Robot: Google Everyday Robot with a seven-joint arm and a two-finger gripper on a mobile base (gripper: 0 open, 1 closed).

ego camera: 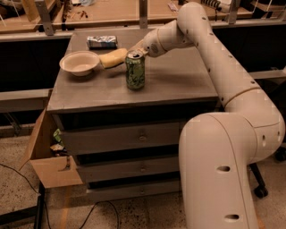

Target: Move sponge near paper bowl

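1. Wooden worktops (111,11) run across the back of the room, and in front of them stands a grey bench (178,85) with drawers (138,138) below its top.
2. On the left part of the bench sits the paper bowl (80,62), upright and off-white, with a wide rim.
3. Just to the right of the bowl is the sponge (113,58), a pale yellow block lying lengthwise; its left end is just beside the bowl's rim, if not touching it.
4. Whether the sponge rests on the bench or is held just above it cannot be told.
5. At the sponge's right end is the gripper (134,48), opening to let go of the sponge, partly hidden behind the top of the can.
6. A green can (135,70) stands upright in front of the gripper, nearer the camera and apart from the bowl.
7. Behind the bowl, at the far edge of the bench, lies a blue and silver packet (102,41).
8. From the right, the white arm (223,67) reaches over the bench to the gripper.
9. Left of the drawers, an open cardboard box (47,167) sits low against the bench, with a black cable (13,172) on the speckled floor nearby.
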